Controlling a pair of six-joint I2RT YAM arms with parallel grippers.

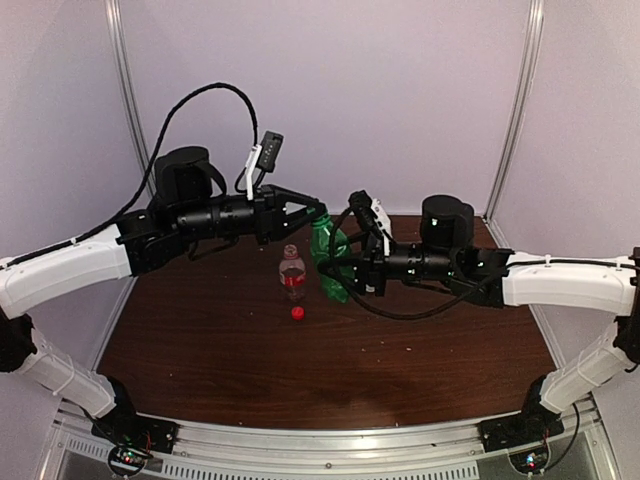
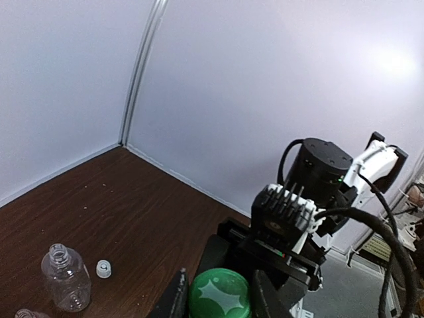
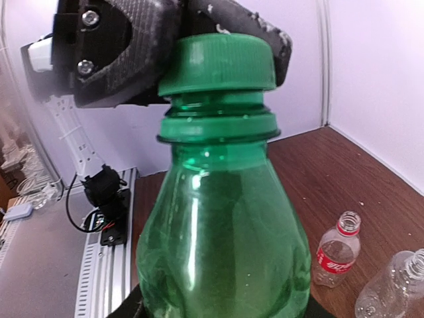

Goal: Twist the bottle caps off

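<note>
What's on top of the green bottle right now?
The green cap sits on the neck of the green bottle, the left gripper shut around it. The cap hides the mouth and threads, so how far it is unscrewed cannot be told.

Above the table (image 1: 200, 340) the middle bottle (image 1: 325, 240) was held between the arms. The left gripper (image 1: 318, 212) closed on its cap (image 3: 218, 63) from 10 o'clock, and the right gripper (image 1: 338, 270) clamped its body from 3 o'clock. A smaller bottle (image 1: 292, 272) stood at its 9 o'clock, with a loose cap (image 1: 297, 312) at that one's 6 o'clock.
</note>
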